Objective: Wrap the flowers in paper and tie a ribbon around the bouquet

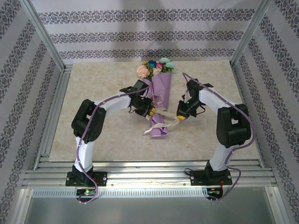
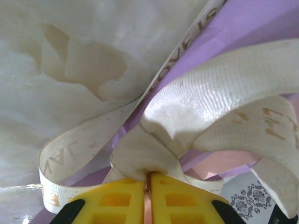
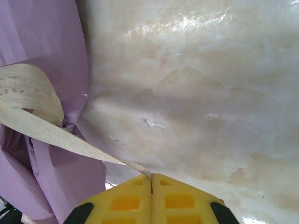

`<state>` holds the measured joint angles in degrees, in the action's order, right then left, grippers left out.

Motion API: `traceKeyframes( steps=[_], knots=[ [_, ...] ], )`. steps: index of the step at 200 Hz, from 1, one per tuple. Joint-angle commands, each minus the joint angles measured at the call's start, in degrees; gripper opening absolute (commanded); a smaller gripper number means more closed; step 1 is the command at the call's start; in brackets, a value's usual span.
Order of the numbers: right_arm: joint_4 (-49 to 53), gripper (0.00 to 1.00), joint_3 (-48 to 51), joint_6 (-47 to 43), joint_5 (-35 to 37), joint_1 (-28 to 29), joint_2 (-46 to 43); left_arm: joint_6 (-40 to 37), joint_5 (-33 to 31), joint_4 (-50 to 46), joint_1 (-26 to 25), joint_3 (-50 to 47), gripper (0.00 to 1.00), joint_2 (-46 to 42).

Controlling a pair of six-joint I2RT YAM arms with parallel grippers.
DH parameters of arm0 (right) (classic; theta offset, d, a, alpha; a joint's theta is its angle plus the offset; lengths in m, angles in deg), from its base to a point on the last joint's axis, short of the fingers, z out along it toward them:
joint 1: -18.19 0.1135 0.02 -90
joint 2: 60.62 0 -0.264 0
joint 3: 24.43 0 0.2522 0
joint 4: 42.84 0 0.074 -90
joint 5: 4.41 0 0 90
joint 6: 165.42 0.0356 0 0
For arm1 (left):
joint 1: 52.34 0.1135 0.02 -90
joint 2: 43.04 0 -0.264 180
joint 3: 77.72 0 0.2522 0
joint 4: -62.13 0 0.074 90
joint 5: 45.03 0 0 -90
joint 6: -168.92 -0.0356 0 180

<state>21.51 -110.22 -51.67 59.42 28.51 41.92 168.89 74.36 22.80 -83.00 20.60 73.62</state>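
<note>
We see the bouquet (image 1: 158, 105) lying flat on the table (image 1: 93, 93), its lilac paper (image 1: 161, 86) rolled into a cone that narrows toward the near edge. The flowers (image 1: 155, 68), pink, peach, blue and teal, stick out of its wide far end. The cream ribbon (image 2: 219, 88), faintly lettered, loops loosely over the cone's middle, with one strand pulled straight to the right.

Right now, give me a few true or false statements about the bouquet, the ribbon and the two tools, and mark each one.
1. The left tool is shut on the ribbon. True.
2. The right tool stands open and holds nothing. False: it is shut on a strand of the ribbon.
3. The flowers poke out of the far end of the paper. True.
4. The bouquet stands upright. False: it lies flat on the table.
</note>
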Motion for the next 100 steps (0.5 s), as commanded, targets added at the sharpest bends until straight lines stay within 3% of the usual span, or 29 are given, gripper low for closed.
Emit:
traceKeyframes(
  steps=[1,13,33,46,100],
  knots=[
    [1.1,0.0,-0.4,-0.9,-0.2,-0.1,-0.7,1.7,-0.7,-1.4,0.0,1.8,0.05,0.8],
    [1.6,0.0,-1.0,-0.5,0.0,0.1,-1.0,1.6,-0.6,-1.5,0.0,1.9,0.02,0.8],
    [1.5,0.21,-1.5,2.2,0.8,0.3,-3.5,1.5,-0.4,-1.1,-0.1,1.9,0.0,0.9],
    [1.4,0.28,-2.2,4.5,1.7,1.0,-5.4,1.4,-0.2,-1.2,-0.1,2.0,0.0,0.8],
    [-3.0,0.29,-6.4,20.4,5.1,5.8,-5.8,1.1,-0.1,-1.2,-0.5,1.9,0.0,0.5]
  ],
)
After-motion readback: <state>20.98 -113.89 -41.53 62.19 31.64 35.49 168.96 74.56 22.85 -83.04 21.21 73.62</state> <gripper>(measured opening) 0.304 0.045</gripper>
